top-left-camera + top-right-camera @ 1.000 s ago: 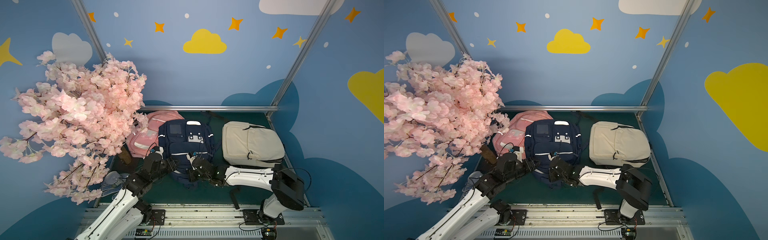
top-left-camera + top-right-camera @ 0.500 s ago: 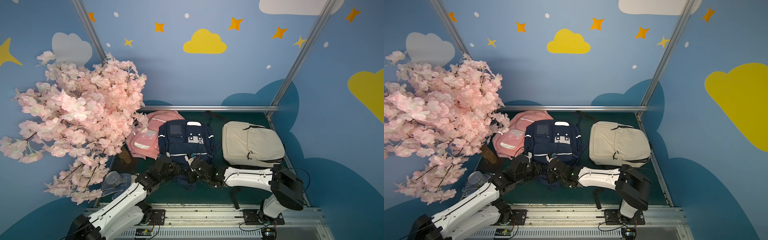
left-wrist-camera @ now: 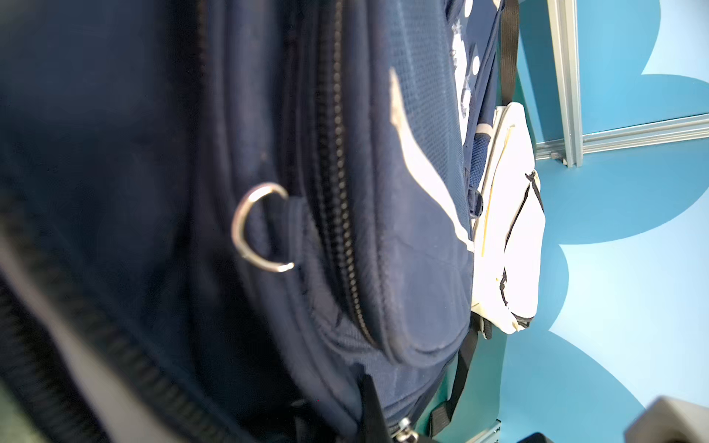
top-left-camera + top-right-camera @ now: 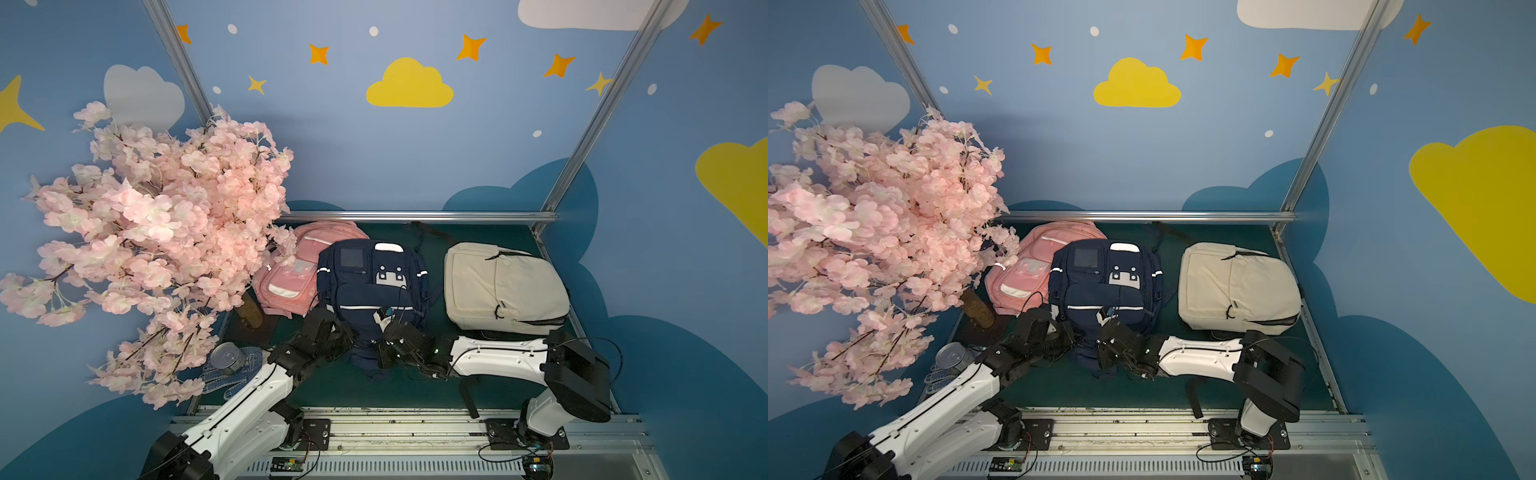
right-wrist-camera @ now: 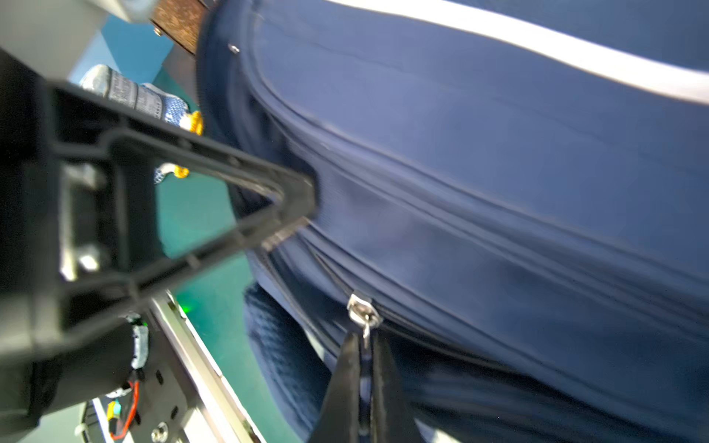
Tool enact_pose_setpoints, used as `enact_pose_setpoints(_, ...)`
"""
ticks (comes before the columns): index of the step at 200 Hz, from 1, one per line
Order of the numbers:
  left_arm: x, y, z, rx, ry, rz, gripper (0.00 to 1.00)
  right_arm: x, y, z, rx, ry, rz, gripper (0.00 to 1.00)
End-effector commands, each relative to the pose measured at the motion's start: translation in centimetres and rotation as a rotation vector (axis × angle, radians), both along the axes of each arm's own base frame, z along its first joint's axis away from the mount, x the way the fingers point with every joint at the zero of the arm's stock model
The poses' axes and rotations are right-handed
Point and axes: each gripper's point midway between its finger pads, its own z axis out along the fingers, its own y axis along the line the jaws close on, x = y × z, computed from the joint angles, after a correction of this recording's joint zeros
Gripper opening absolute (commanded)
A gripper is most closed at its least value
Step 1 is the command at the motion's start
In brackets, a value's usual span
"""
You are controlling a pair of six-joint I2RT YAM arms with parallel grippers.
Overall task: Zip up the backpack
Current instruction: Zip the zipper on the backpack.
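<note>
**Both claws on the navy pack's near end**

We see the navy backpack (image 4: pixel 370 286) lying flat mid-worktop (image 4: pixel 332 392), front pocket up. It sits btwn a pink backpack (image 4: pixel 291 274), whose edge it overlaps, and a cream backpack (image 4: pixel 498 286) that lies apart on the other side. Its near end droops toward the rail side, and both arms meet there in both top views.

Right claw (image 5: pixel 364 343): fingers pressed together, clamped on the zip pull (image 5: pixel 366 331). The pull dangles from a silver slider (image 5: pixel 360 307) on the lowest zip line along the pack's side. The view is too blurred for us to tell whether the track on either side of the slider is closed.

Left claw (image 5: pixel 307 205): tips drawn together, nipping the pack's fabric at a seam. The grip is near the slider but apart from it, on the tree side of the pack.

The left wrist view is v. close and partly blurred. It shows a closed run of zip teeth (image 3: pixel 341 214) w/ a metal D-ring (image 3: pixel 261 230) on a fabric loop just beside it, and the cream pack behind.

Off to the side, a blossom tree (image 4: pixel 158 232) hangs pink flowers over the pink pack. A tin can (image 4: pixel 227 356) rests on a blue-patterned glove (image 4: pixel 245 370) near the left arm.
</note>
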Motion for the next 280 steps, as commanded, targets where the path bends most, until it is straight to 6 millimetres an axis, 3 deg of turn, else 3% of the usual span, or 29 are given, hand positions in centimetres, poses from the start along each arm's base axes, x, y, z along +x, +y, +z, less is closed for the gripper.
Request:
enact_pose_setpoints(1, 0.3, 3.6, -0.1, 0.139, -0.023, 0.081, 0.03, 1.5, -4.3, 0.7, -0.09, -0.067, -0.124, 0.0)
enact_pose_setpoints(22, 0.1, 4.2, 0.5, 0.141, -0.039, 0.098, 0.03, 2.2, -6.1, 0.2, -0.071, -0.014, -0.172, 0.0)
enact_pose_setpoints(51, 0.1, 3.3, 0.6, 0.09, -0.029, 0.077, 0.03, 1.8, -4.5, 0.7, -0.023, 0.005, -0.103, 0.0)
enact_pose_setpoints(96, -1.4, -0.6, 2.6, -0.048, -0.023, 0.008, 0.47, 0.7, 0.5, 3.9, 0.065, -0.02, 0.043, 0.0)
enact_pose_setpoints(121, -2.5, -1.9, 2.9, -0.038, -0.021, -0.004, 0.58, 0.2, 2.3, 4.5, 0.087, -0.035, 0.086, 0.0)
enact_pose_setpoints(151, -2.9, -2.3, 0.6, -0.033, 0.038, 0.012, 0.61, -0.7, 3.7, 4.7, 0.107, -0.031, 0.126, 0.0)
enact_pose_setpoints(225, -0.4, -1.4, 0.1, 0.033, -0.053, 0.072, 0.46, -2.3, 3.1, 4.0, 0.089, -0.042, 0.162, 0.0)
enact_pose_setpoints(251, -0.4, -0.2, -0.4, 0.074, -0.043, 0.085, 0.25, -2.1, 1.6, 3.5, 0.068, -0.053, 0.136, 0.0)
enact_pose_setpoints(280, -1.2, 2.3, -0.3, 0.135, -0.044, 0.131, 0.08, 0.1, -2.5, 2.4, -0.004, -0.115, -0.004, 0.0)
